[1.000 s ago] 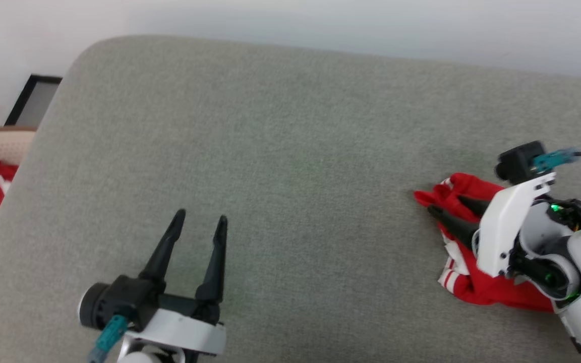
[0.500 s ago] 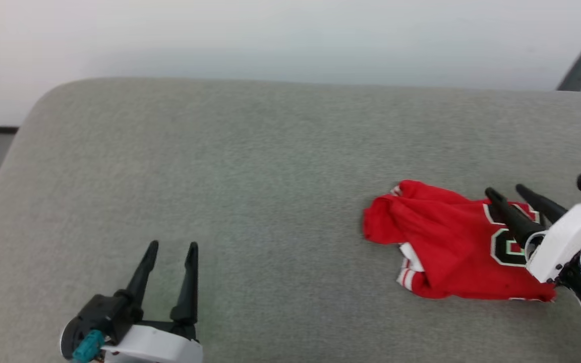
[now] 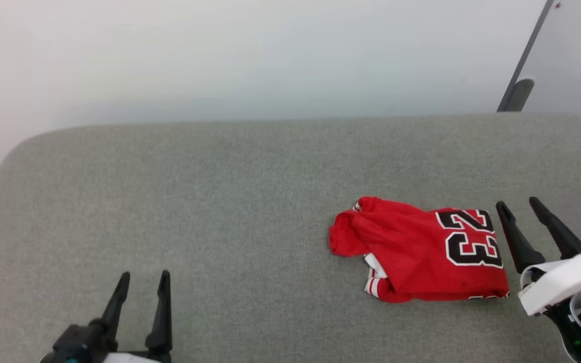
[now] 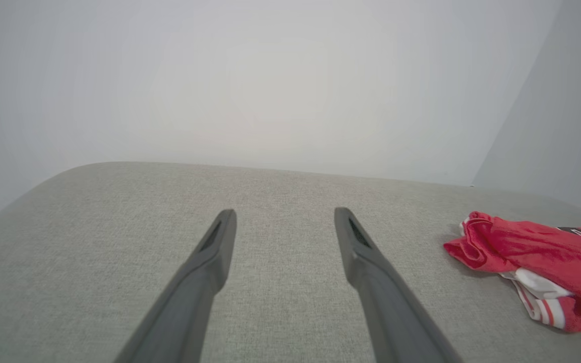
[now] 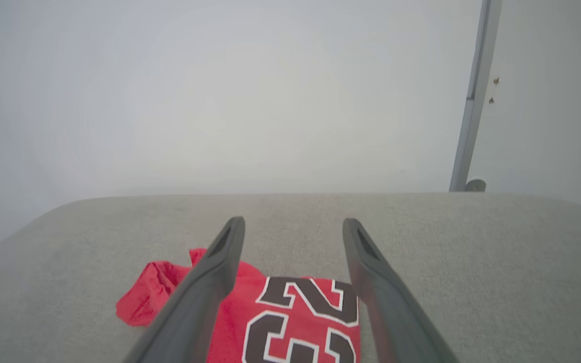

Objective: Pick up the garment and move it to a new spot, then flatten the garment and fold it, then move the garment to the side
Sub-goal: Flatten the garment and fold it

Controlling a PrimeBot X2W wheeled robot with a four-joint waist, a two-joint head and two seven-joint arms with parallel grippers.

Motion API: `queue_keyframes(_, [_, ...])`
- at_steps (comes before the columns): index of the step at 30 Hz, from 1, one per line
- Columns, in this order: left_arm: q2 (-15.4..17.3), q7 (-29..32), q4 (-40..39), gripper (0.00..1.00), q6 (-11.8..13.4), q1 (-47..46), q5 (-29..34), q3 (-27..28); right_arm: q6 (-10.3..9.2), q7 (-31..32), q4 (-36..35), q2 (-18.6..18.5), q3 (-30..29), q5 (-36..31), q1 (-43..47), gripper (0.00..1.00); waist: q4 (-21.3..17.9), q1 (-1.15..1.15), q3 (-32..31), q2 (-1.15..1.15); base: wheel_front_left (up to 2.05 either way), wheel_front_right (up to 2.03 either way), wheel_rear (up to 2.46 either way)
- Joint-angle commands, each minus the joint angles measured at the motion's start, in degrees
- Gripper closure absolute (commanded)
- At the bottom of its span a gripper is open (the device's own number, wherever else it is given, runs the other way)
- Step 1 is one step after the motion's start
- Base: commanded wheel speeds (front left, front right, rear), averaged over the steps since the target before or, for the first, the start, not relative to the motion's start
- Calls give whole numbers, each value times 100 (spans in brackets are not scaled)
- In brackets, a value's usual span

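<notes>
The garment (image 3: 419, 254), red with a black-and-white "23", lies in a loose bundle on the grey cushioned surface (image 3: 250, 201), right of centre; a striped white sleeve pokes out at its near edge. It also appears in the left wrist view (image 4: 537, 264) and the right wrist view (image 5: 290, 322). My right gripper (image 3: 517, 205) hovers just right of the garment, open and empty, clear of the cloth. In the right wrist view its open jaws (image 5: 293, 227) frame the printed number below. My left gripper (image 3: 144, 276) is open and empty at the lower left, far from the garment.
A pale wall runs behind the cushion's far edge. A grey post (image 3: 520, 75) stands at the back right. Bare cushion stretches across the left and centre.
The head camera swung right and tilted, shifting the whole picture. My right gripper rose from over the garment and drew back to its right; the garment now lies free with its number showing.
</notes>
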Motion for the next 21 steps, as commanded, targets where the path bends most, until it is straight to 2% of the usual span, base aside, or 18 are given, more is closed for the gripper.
queue_keyframes(1, [-4,4,-50,0,-10,115,65,34,-7,-30,-133,66,-204,-151,138,0,-61,0,-152,0,0,0,0])
queue_keyframes(5, [25,4,-211,0,-10,302,142,56,-7,-30,-567,281,-881,-544,862,0,30,0,-261,0,0,0,0])
queue_keyframes(15, [-75,3,-847,0,-4,1097,354,333,-7,-33,-1739,631,-2061,-1242,2343,0,211,0,-408,0,0,0,0])
queue_keyframes(21, [-154,3,-1173,0,-4,1407,436,373,-7,-33,-2243,840,-2464,-1495,2895,0,292,0,-408,0,0,0,0])
